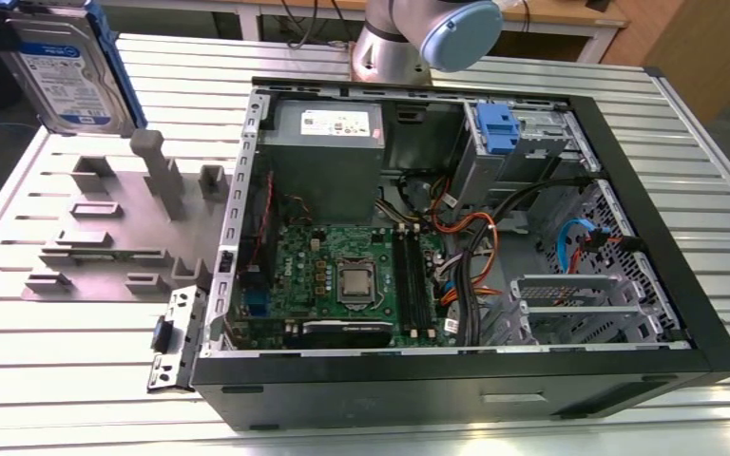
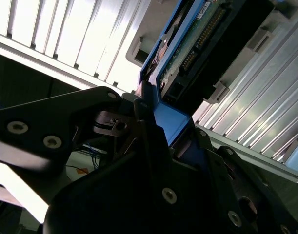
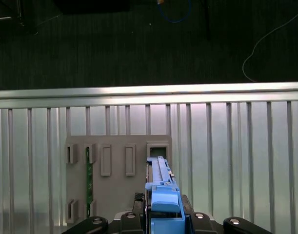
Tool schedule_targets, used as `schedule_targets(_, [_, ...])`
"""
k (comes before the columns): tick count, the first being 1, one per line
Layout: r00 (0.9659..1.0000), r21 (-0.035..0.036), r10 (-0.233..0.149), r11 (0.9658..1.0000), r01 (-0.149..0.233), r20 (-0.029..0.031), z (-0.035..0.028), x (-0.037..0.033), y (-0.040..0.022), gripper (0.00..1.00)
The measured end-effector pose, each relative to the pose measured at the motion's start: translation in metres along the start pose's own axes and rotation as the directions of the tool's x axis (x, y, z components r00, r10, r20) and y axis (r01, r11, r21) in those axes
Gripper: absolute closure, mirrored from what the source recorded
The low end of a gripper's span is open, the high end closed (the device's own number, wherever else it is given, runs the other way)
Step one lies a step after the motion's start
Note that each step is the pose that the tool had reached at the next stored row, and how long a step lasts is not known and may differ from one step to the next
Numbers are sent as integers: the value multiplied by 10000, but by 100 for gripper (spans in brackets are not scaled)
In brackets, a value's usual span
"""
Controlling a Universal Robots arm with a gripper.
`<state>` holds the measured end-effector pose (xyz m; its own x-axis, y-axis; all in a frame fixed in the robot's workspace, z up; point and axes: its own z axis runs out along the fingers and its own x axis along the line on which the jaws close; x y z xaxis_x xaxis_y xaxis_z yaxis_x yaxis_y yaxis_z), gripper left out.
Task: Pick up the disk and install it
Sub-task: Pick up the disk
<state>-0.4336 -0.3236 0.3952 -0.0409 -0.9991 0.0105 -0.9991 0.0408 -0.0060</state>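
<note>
In the first wrist view the disk (image 3: 161, 178) is pinched by the tool (image 3: 164, 220), probably at its side edges; it is judged stiff, heavy, fragile.

Overhead light washes the ribbed desk (image 2: 66, 34) to white glare in the second wrist view, leaving the end effector (image 2: 170, 122) and the disk (image 2: 207, 34) it clamps in near-black shadow. The computer case (image 1: 467, 380) holds soft shade; the floor (image 3: 139, 44) is dim.

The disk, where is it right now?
The disk hangs in the exterior view's upper left corner, above the grey rack beside the open computer case; in the second wrist view the fingers clamp its blue end.
</note>
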Motion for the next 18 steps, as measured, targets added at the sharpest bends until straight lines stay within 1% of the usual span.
schedule_targets(5, [10000,-1,0,10000,0,0,-10,0,0,64])
schedule_targets(6, [10000,1,0,10000,0,0,-22,0,0,64])
schedule_targets(14, [10000,0,0,10000,0,0,-24,0,0,64])
schedule_targets(18, [10000,0,-1,10000,1,0,-53,1,0,64])
